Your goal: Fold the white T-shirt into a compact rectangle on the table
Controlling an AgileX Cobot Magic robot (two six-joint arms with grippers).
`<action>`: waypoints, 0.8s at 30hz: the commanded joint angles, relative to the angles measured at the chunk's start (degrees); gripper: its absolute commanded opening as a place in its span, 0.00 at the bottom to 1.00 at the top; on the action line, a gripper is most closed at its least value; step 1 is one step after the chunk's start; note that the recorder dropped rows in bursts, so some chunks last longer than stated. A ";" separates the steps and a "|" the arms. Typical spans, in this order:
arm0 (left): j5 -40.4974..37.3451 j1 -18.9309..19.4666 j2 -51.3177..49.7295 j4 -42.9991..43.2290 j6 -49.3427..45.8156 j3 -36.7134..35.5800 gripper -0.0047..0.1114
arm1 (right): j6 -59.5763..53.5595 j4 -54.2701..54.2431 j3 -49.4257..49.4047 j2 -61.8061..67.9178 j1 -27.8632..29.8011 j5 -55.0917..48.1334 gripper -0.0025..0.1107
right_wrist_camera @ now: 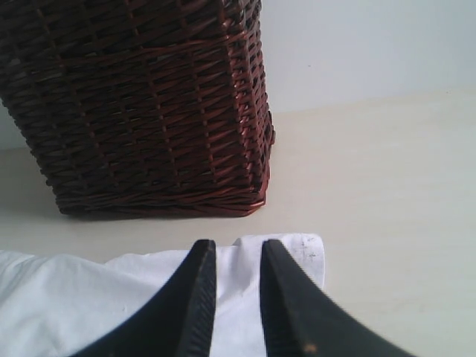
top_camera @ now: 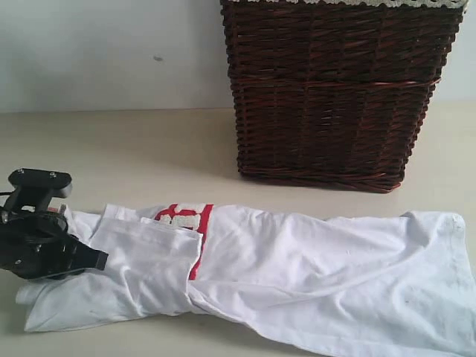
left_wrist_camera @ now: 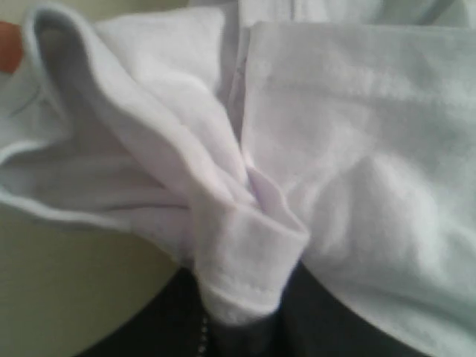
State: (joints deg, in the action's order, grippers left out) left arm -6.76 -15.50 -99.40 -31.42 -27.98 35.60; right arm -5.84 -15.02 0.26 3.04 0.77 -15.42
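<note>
Shows the white T-shirt point(top_camera: 297, 260) lying lengthwise left-to-right on the table point(top_camera: 111, 149), lettered chest end leftward, pinched by the left gripper point(top_camera: 95, 259), with the right gripper point(right_wrist_camera: 236, 253) narrowly parted, empty.

1. Exterior view: set low, just above the table point(top_camera: 111, 141), facing across the white T-shirt point(top_camera: 312, 268) toward the wicker basket point(top_camera: 335, 97) and the wall point(top_camera: 97, 52); left gripper point(top_camera: 93, 259) in the near foreground.
2. Left wrist view: very close to bunched white T-shirt point(left_wrist_camera: 357, 149) fabric, filling nearly the whole frame.
3. Right wrist view: low over the table point(right_wrist_camera: 387, 186), looking past the right gripper point(right_wrist_camera: 236, 249); shared with the exterior view: wicker basket point(right_wrist_camera: 141, 104), wall point(right_wrist_camera: 372, 44) and a white T-shirt point(right_wrist_camera: 74, 297) edge.
</note>
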 commanded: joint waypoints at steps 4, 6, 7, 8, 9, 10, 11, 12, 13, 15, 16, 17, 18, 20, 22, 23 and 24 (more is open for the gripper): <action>0.28 1.55 4.63 3.75 0.87 -0.14 0.04 | -0.07 -0.03 -0.26 -0.31 -0.11 0.30 0.21; 0.90 3.02 8.62 3.52 1.42 -0.14 0.04 | -0.07 -0.03 -0.26 -0.31 -0.11 0.30 0.21; 1.26 3.59 10.07 3.52 1.42 -0.14 0.04 | -0.07 -0.03 -0.26 -0.31 -0.11 0.30 0.21; 1.38 4.45 11.84 3.52 1.42 -0.14 0.04 | -0.07 -0.03 -0.26 -0.31 -0.11 0.30 0.21; 1.38 5.17 12.97 3.52 1.42 -0.14 0.04 | -0.07 -0.03 -0.26 -0.31 -0.11 0.30 0.21; 1.08 6.17 14.08 3.52 1.42 -0.14 0.04 | -0.07 -0.03 -0.26 -0.31 -0.11 0.30 0.21; 0.16 7.17 14.56 3.82 1.42 -0.14 0.04 | -0.07 -0.03 -0.26 -0.31 -0.11 0.30 0.21; -0.89 7.91 14.70 4.14 1.42 -0.14 0.04 | -0.07 -0.03 -0.26 -0.31 -0.11 0.30 0.21; -1.70 8.61 14.70 4.74 1.32 -0.22 0.04 | -0.07 -0.03 -0.26 -0.31 -0.11 0.30 0.21; -1.58 9.92 14.70 5.83 1.19 -1.33 0.04 | -0.07 -0.03 -0.26 -0.31 -0.11 0.30 0.21; -1.17 10.91 14.70 6.14 1.19 -2.02 0.04 | -0.07 -0.03 -0.26 -0.31 -0.11 0.30 0.21; -0.74 11.81 14.70 6.39 1.19 -2.51 0.04 | -0.07 -0.03 -0.26 -0.31 -0.11 0.30 0.21; -0.06 13.09 14.70 6.54 1.19 -3.03 0.04 | -0.07 -0.03 -0.26 -0.31 -0.11 0.30 0.21; 0.46 15.53 14.70 6.54 1.19 -3.43 0.04 | -0.07 -0.03 -0.26 -0.31 -0.11 0.30 0.21; 0.73 18.39 14.79 6.54 1.19 -3.43 0.04 | -0.07 -0.03 -0.26 -0.31 -0.11 0.30 0.21; 1.33 19.26 15.10 6.54 1.19 -3.43 0.04 | -0.07 -0.03 -0.26 -0.31 -0.11 0.30 0.21; 2.07 20.30 15.42 6.54 1.19 -3.43 0.04 | -0.07 -0.03 -0.26 -0.31 -0.11 0.30 0.21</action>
State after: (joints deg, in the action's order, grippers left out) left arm -7.54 2.06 -85.13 -25.08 -27.13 32.39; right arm -5.84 -15.02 0.26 3.04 0.77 -15.42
